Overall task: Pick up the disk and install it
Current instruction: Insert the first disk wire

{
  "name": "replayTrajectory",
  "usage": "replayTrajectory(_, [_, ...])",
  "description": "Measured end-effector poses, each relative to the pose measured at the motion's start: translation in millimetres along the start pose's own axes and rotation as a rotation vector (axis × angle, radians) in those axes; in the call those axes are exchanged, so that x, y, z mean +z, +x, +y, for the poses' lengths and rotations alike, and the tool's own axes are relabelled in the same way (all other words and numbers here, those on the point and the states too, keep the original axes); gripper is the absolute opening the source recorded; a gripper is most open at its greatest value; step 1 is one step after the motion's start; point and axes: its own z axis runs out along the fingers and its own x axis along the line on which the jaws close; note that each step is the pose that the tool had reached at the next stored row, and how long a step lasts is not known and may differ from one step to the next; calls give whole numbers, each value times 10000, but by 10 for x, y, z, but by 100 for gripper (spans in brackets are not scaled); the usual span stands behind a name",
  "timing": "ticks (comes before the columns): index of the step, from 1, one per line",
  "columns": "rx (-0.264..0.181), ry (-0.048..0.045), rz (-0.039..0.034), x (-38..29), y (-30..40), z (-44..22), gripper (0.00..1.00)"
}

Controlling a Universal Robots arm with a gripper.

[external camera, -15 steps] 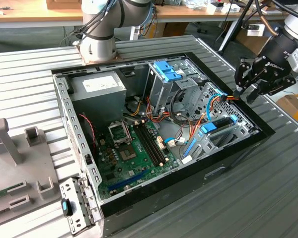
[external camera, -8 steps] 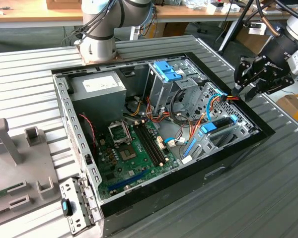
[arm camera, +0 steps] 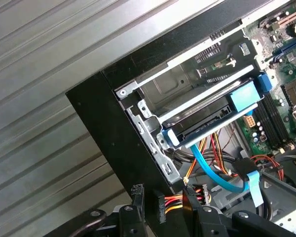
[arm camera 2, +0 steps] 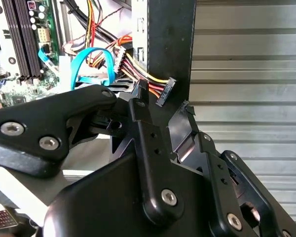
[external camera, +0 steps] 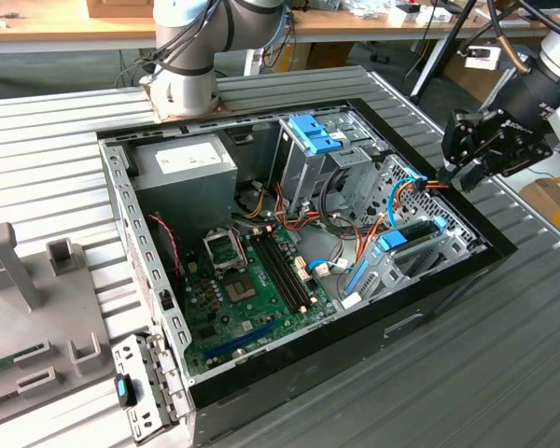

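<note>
Arm point(external camera: 189, 58): base sits at 11 o'clock in the exterior view, and the forearm comes in from 2 o'clock. Gripper point(external camera: 459, 174) is at 3 o'clock, angled toward 8 o'clock. Fingers point(arm camera 2: 143, 128) are part open near a wired plug point(arm camera 2: 165, 92).

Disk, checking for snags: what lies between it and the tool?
In the first wrist view, a wired power connector and a blue data cable.
</note>
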Motion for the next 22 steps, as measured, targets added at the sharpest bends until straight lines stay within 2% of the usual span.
replayTrajectory(4, [-17, 2, -2, 14, 15, 15, 44])
replayTrajectory(5, [-188, -11, -19, 16, 16, 17, 44])
replayTrajectory(10, [-272, -16, -18, 19, 37, 54, 44])
replayTrajectory(11, [-271, -13, -11, 17, 45, 81, 44])
replayTrajectory(14, [-279, 20, 41, 21, -17, 127, 44])
replayTrajectory(22, [-290, 25, 50, 32, -3, 98, 44])
